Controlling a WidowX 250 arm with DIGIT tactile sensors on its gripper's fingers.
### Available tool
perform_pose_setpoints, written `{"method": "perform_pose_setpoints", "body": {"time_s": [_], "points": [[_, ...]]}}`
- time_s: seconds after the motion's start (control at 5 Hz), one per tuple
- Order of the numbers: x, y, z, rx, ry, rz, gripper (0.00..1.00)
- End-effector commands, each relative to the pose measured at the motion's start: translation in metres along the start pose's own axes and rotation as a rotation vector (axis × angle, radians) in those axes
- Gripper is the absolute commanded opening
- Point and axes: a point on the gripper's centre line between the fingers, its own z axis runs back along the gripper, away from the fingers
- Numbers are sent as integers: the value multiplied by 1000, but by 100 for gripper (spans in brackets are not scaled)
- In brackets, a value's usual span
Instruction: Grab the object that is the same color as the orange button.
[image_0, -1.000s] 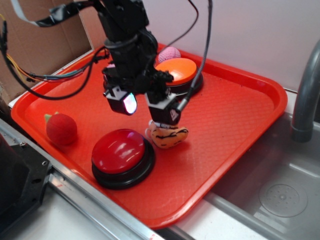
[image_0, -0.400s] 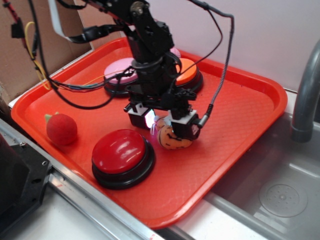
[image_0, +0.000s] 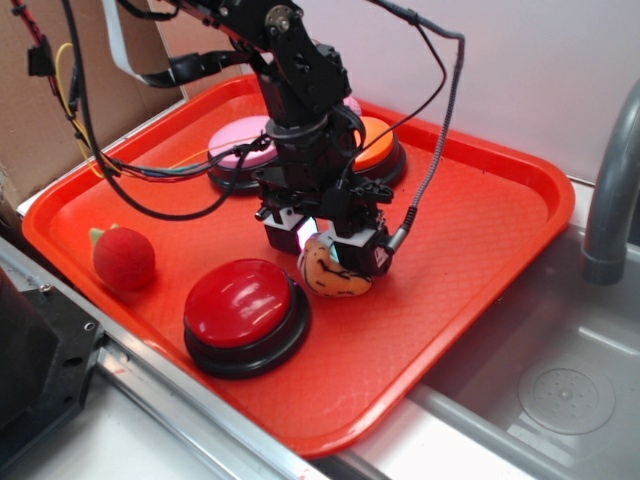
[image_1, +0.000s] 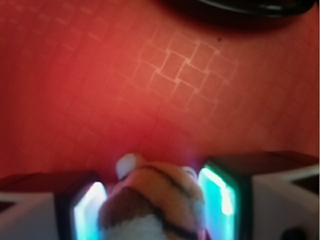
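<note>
Exterior view: the gripper (image_0: 325, 250) sits low over the middle of a red tray (image_0: 480, 240), its fingers (image_1: 222, 200) closed narrowly against both sides of the orange plush tiger (image_0: 335, 275). The orange button (image_0: 375, 140) lies at twelve o'clock from the tiger, a red button (image_0: 240, 305) just beside it at eight o'clock.
</note>
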Motion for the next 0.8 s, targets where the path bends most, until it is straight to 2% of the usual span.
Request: {"method": "perform_pose_setpoints", "body": {"time_s": [0.0,0.2,0.6], "points": [[21,15,53,70,-1,-53,0],[31,32,96,100,4,-125,0],[31,81,163,77,-47,-58,0]]}}
